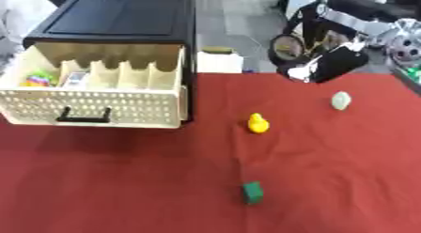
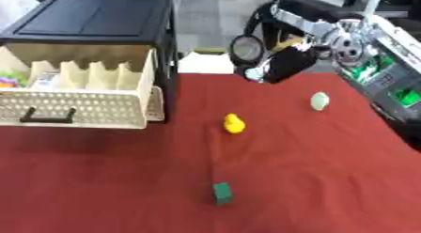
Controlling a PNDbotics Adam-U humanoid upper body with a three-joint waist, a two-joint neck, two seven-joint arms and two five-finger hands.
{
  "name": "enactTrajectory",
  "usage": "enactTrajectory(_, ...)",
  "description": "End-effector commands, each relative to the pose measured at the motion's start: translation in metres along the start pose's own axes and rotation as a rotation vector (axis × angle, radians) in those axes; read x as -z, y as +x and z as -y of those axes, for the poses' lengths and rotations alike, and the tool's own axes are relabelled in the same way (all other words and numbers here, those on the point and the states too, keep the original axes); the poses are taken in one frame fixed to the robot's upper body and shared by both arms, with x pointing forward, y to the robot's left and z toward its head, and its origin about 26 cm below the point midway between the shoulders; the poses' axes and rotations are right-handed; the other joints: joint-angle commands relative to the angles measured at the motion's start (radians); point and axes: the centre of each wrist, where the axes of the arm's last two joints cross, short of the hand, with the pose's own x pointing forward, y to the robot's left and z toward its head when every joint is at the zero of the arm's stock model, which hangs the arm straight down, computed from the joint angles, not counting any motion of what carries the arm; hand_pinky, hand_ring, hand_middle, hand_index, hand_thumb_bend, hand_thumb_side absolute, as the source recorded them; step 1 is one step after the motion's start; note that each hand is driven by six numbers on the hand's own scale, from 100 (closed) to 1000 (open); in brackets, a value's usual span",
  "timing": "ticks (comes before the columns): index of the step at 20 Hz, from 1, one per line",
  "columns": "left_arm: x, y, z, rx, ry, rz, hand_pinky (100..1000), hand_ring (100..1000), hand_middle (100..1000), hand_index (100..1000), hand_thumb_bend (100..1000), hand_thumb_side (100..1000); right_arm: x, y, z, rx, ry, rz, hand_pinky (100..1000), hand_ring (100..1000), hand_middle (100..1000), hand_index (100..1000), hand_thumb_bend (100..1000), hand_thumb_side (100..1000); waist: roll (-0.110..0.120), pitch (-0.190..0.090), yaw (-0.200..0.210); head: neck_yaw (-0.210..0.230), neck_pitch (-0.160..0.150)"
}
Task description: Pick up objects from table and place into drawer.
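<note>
My right hand (image 1: 329,65) hangs above the far right part of the counter (image 1: 123,180), over the edge of its red cloth; it is too blurred for me to tell whether my fingers are straight or curled, and I cannot tell if it holds anything. Just below and to the right of it on the cloth lies a pale rounded object (image 1: 340,100). Nearer the middle sits a small yellow duck (image 1: 258,123), and well toward me from that is a green block (image 1: 253,192). At the far left the cream drawer (image 1: 98,107) stands pulled out of its black cabinet (image 1: 115,18), with upright dividers and some colourful items (image 1: 37,79) in its left end.
</note>
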Motion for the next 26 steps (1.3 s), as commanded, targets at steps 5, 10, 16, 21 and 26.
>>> enactTrajectory(5, 0.005, 0.008, -0.005, 0.0, 0.004, 0.035, 100, 100, 100, 692, 311, 1000, 0.009, 0.007, 0.017, 0.002, -0.059, 0.013, 623, 581, 394, 605, 348, 329, -0.003, -0.023, 0.016, -0.022, -0.017)
enactTrajectory(10, 0.005, 0.008, -0.005, -0.002, 0.005, 0.036, 100, 100, 100, 691, 311, 1000, 0.034, 0.02, 0.027, 0.028, -0.085, 0.036, 624, 579, 392, 605, 350, 333, -0.007, -0.022, 0.019, -0.023, -0.026)
enactTrajectory(16, 0.006, 0.01, -0.005, -0.011, 0.008, 0.041, 100, 100, 100, 690, 313, 1000, 0.052, 0.034, 0.034, 0.041, -0.112, 0.077, 623, 577, 388, 602, 351, 338, -0.013, -0.02, 0.03, -0.032, -0.035)
enactTrajectory(21, 0.007, 0.012, -0.004, -0.019, 0.008, 0.046, 100, 100, 100, 689, 315, 1000, 0.062, 0.043, 0.038, 0.054, -0.128, 0.1, 624, 574, 385, 600, 351, 339, -0.019, -0.02, 0.04, -0.039, -0.044)
enactTrajectory(26, 0.009, 0.015, -0.004, -0.033, 0.012, 0.055, 100, 100, 100, 688, 320, 1000, 0.07, 0.056, 0.039, 0.068, -0.135, 0.132, 624, 573, 383, 598, 349, 337, -0.023, -0.021, 0.051, -0.052, -0.049)
